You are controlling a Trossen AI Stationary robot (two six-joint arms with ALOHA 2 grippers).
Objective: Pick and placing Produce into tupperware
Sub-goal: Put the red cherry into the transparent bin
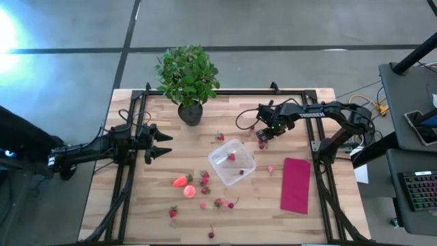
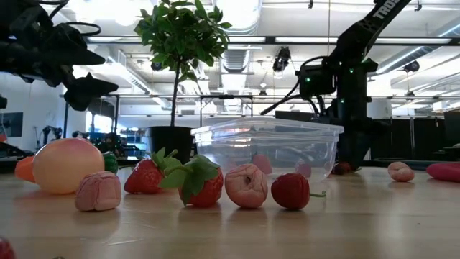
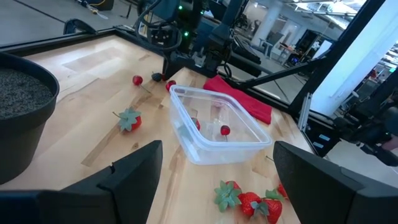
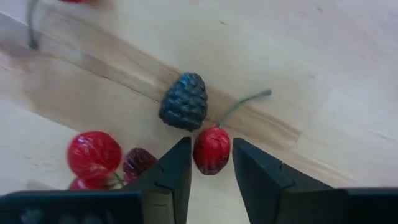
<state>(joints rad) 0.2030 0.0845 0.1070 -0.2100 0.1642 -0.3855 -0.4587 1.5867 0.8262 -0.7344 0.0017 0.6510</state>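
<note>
The clear tupperware point(image 1: 232, 162) stands mid-table with two small red berries point(image 3: 224, 130) inside. Loose produce lies near the front: an orange-red strawberry point(image 1: 182, 181), a round pink-orange fruit point(image 1: 189, 191) and several small red berries point(image 1: 220, 203). My right gripper point(image 4: 211, 162) points down at the table to the far right of the tupperware, shut on a small red cherry point(image 4: 211, 150) with a green stem. A dark blackberry point(image 4: 185, 101) and more red berries point(image 4: 93, 154) lie beside it. My left gripper point(image 1: 160, 145) waits open at the table's left. My right gripper pinches the small red cherry's two sides point(image 4: 200, 152) between its two fingertips, coming from above and pointing down. The cherry sits on the wooden table, its green stem point(image 4: 242, 102) pointing away from the fingers.
A potted green plant point(image 1: 188, 78) stands at the far edge, left of centre. A flat magenta cloth point(image 1: 295, 184) lies at the right. A black frame point(image 1: 130, 171) runs around the table. Bare wood shows between the tupperware and the cloth.
</note>
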